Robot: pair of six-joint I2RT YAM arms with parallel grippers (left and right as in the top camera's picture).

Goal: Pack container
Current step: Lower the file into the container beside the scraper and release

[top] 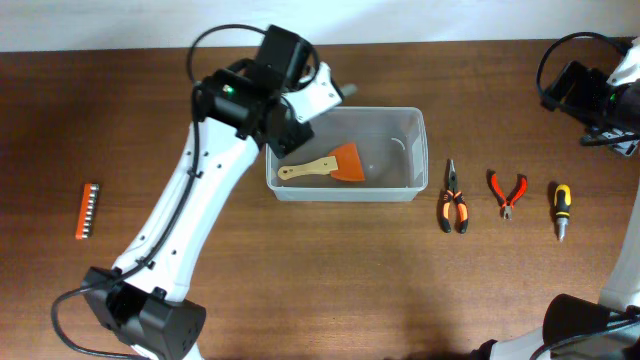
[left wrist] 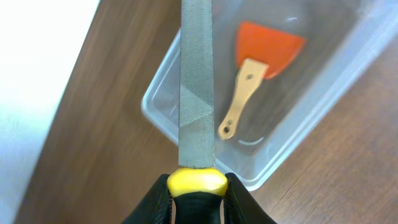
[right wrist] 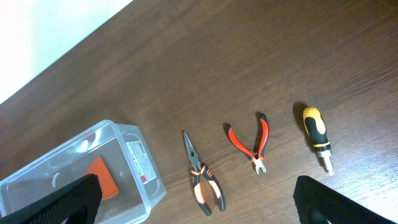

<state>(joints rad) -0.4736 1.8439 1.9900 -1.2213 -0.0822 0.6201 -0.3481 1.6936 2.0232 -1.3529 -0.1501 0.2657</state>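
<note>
The clear plastic container (top: 345, 190) stands at the table's middle and holds an orange scraper with a wooden handle (top: 330, 166). My left gripper (left wrist: 197, 193) is shut on a flat metal file (left wrist: 196, 87) by its yellow and black handle, held above the container's left end (left wrist: 163, 118). The scraper (left wrist: 258, 62) shows below it. My right gripper (right wrist: 196, 199) is open and empty, high at the far right, above the tools. The container also shows in the right wrist view (right wrist: 81, 165).
To the right of the container lie long-nose pliers (top: 453, 200), orange cutters (top: 507, 192) and a yellow and black screwdriver (top: 562, 208). An orange bit holder (top: 88, 210) lies at the far left. The left arm reaches over the container's left side.
</note>
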